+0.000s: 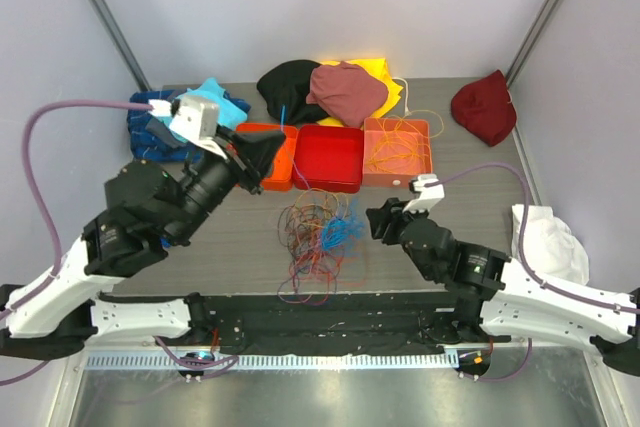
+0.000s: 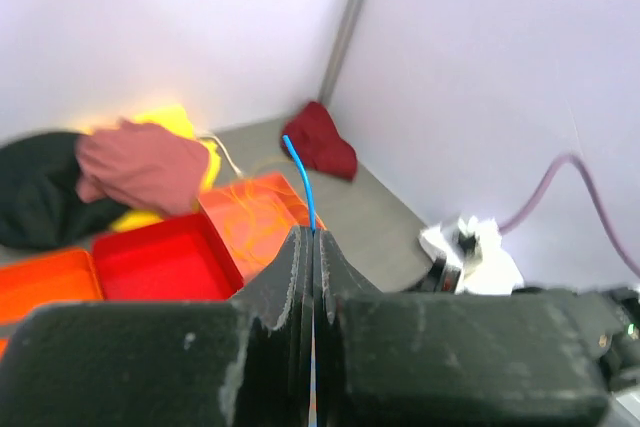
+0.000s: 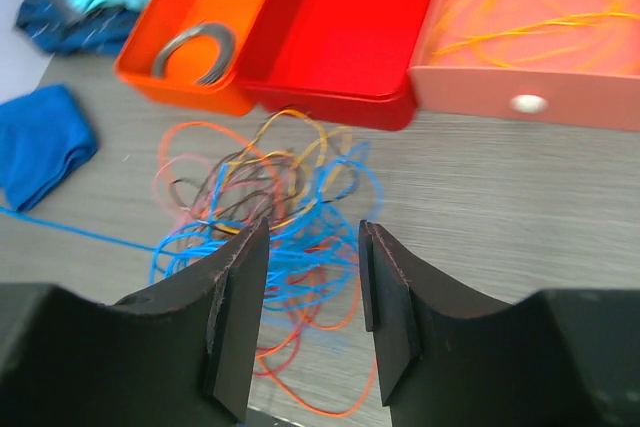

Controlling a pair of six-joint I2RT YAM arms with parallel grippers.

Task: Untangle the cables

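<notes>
1. Lying on the grey table [image 1: 250,247]: tangle of thin orange, blue and red cables [image 1: 320,237], just in front of red plastic tray [image 1: 328,157].
2. Left pincer [image 2: 312,239] clamped tight on one thin blue cable [image 2: 303,182], whose end sticks up.
3. Right pincer [image 3: 312,247] part open, holding nothing, above the tangle.

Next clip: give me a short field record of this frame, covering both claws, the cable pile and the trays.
left claw: shut on one blue cable
right claw: open, above the cable tangle, holding nothing
cable tangle: loose on the table, in front of the red tray
peach tray: orange cables inside
orange tray: one grey coil inside
</notes>
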